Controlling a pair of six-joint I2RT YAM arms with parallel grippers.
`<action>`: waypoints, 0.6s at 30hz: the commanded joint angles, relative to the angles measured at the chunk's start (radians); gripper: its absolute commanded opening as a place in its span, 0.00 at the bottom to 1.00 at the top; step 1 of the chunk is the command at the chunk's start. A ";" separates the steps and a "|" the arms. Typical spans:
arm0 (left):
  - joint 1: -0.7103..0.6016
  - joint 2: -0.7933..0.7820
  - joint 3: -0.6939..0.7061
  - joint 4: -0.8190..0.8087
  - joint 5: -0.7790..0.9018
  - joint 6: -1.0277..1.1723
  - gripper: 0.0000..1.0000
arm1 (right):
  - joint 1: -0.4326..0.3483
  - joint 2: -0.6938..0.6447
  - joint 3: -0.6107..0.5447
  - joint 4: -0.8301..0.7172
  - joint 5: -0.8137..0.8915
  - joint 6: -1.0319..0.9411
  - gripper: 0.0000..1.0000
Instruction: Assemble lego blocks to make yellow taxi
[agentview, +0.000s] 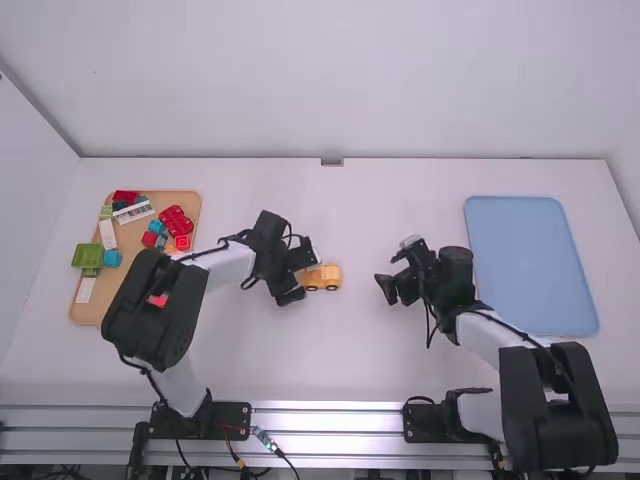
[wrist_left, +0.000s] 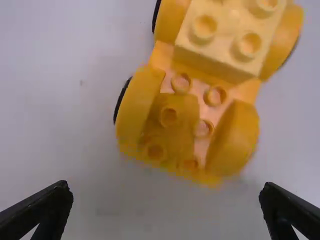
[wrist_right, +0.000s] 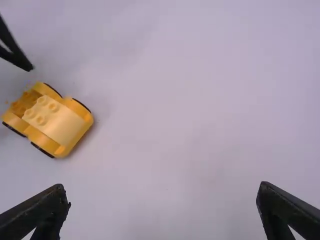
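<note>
Tan tray (agentview: 88, 313) (colourful blocks (agentview: 175, 220) aboard)

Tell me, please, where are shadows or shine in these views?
Left wrist view: shade covers part of the yellow car; right wrist view: a soft, faint shadow beside the car on the table; high view: fairly even light on the table, brighter shine on the metal rail.

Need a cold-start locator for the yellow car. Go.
On the white table, look between the tan board and the blue tray, nearer the board. The yellow car sits by the left gripper. Unlike the board's red pieces, it's yellow, with black wheels and a paler studded block at one end.
</note>
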 joint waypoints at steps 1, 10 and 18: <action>-0.002 -0.091 0.049 -0.051 -0.037 -0.019 0.99 | 0.002 -0.036 -0.009 -0.006 0.014 0.034 0.99; 0.073 -0.307 0.005 -0.032 -0.366 -0.407 0.99 | 0.001 -0.069 -0.009 -0.028 0.014 0.033 0.99; 0.127 -0.402 -0.073 0.057 -0.537 -0.567 0.99 | 0.000 -0.069 -0.009 0.005 0.014 0.033 0.99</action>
